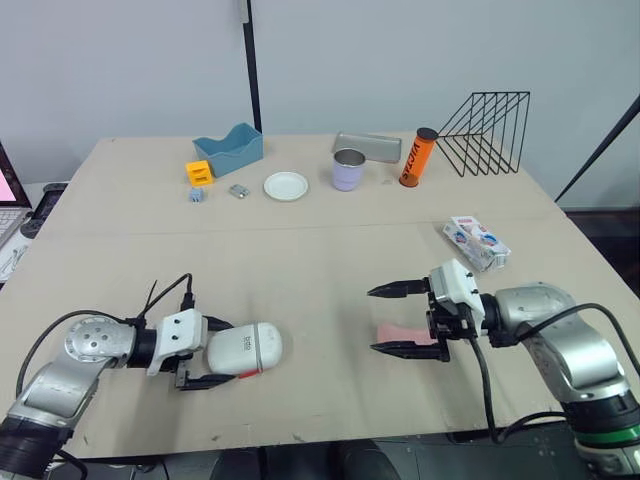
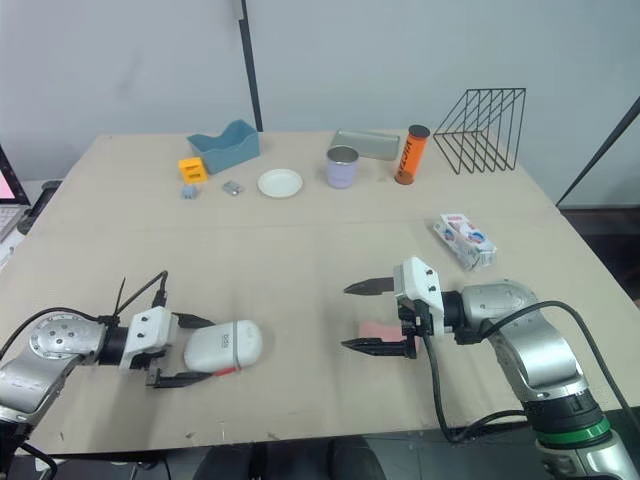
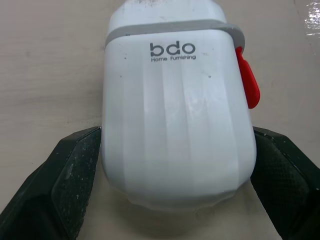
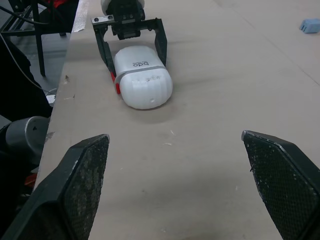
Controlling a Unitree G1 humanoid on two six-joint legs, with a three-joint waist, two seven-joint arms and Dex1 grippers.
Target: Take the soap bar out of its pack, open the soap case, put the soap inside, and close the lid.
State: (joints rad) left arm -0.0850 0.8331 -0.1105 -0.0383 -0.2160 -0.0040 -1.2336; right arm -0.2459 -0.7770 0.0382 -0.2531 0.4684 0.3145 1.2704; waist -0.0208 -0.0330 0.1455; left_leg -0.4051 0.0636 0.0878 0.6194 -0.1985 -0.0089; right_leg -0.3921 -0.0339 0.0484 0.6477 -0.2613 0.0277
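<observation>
Left claw [image 1: 228, 350] clamped around soap case [image 1: 252, 345] sides

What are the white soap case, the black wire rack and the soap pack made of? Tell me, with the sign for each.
The white ribbed soap case looks like hard plastic, smooth and semi-gloss: moulded ribs, soft highlights, printed logo. The black wire rack is probably coated metal: thin rigid rods. The white printed soap pack seems cardboard or paper; which, I cannot tell.
</observation>
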